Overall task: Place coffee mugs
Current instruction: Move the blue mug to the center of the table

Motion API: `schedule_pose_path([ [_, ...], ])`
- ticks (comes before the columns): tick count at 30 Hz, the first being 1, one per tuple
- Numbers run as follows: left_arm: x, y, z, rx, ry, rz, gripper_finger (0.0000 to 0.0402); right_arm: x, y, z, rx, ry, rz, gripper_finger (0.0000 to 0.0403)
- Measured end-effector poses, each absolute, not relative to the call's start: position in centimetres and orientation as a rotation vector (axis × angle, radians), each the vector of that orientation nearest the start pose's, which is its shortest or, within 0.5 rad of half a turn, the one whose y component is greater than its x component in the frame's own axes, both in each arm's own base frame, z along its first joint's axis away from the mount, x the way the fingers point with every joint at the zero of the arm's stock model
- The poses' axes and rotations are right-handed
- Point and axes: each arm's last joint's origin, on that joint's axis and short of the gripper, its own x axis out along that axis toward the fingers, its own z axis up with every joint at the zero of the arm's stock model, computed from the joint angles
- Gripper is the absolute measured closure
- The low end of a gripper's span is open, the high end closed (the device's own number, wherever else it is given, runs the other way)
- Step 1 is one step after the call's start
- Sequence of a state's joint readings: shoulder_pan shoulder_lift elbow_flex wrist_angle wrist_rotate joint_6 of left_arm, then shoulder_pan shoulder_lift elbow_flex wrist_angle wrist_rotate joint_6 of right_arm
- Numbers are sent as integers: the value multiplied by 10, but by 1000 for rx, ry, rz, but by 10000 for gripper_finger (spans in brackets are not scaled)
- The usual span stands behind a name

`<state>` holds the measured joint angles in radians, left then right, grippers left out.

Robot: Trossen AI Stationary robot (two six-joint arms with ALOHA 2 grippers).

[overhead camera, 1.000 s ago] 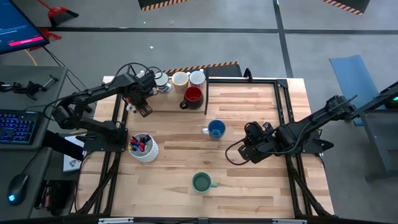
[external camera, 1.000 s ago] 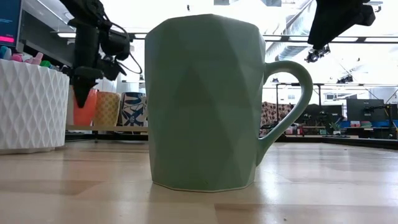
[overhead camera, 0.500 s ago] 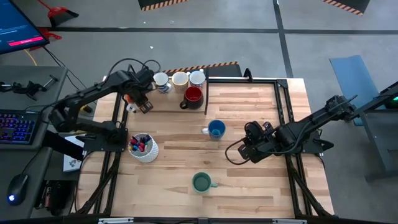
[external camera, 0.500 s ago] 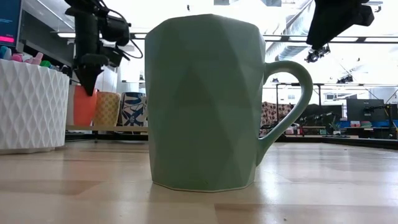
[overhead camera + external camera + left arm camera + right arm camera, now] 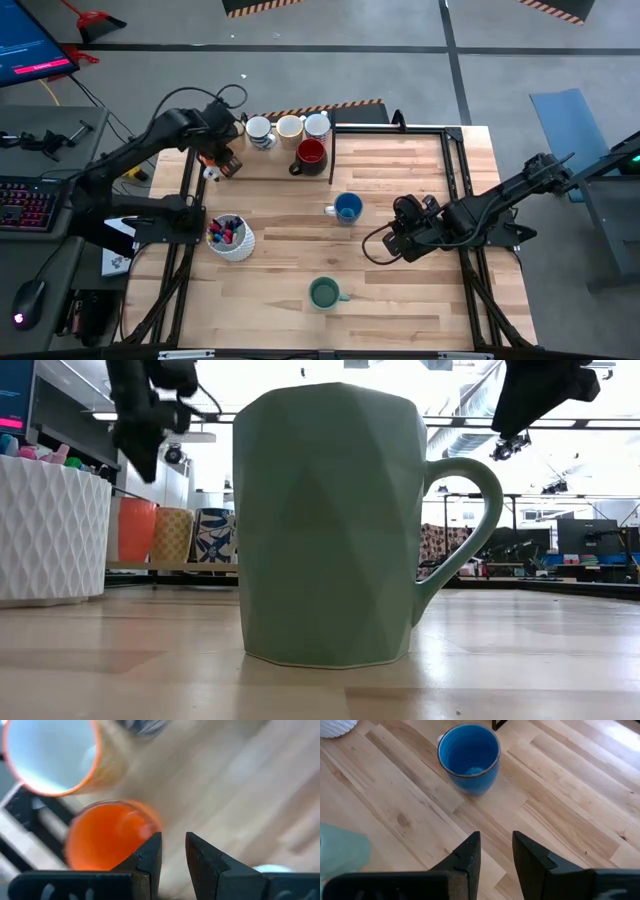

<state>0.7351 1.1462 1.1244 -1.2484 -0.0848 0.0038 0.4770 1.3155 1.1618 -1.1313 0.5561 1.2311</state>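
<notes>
Left gripper [image 5: 228,166], upper left, narrow-gapped and empty above orange mug [image 5: 107,836] | right gripper [image 5: 493,851], centre-right, narrow, empty, we judge aimed at blue mug [image 5: 469,756].

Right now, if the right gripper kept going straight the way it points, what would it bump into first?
Most likely the blue mug. In the right wrist view it stands straight ahead of the right gripper, with only bare wooden table between them. The gripper may be tilted downward, so it could touch the table first.
</notes>
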Motion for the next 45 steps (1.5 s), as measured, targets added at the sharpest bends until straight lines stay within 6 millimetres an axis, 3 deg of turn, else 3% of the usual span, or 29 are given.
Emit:
schedule_pose_path([
  [5, 134, 102, 326, -491, 1077, 567, 325, 212, 92, 292, 452, 853, -700, 311],
  [15, 136, 37, 340, -506, 1013, 198, 325, 217, 93, 294, 356, 839, -626, 311],
  [24, 136, -9, 342, -483, 1065, 25, 325, 258, 86, 276, 268, 937, -441, 311],
  [30, 128, -23, 346, -413, 1017, 55, 325, 282, 67, 261, 205, 973, -420, 311],
  [39, 108, -32, 355, -427, 912, 63, 325, 302, 50, 267, 193, 867, -324, 311],
  [45, 105, -37, 356, -398, 885, 78, 326, 311, 43, 256, 135, 906, -293, 311],
])
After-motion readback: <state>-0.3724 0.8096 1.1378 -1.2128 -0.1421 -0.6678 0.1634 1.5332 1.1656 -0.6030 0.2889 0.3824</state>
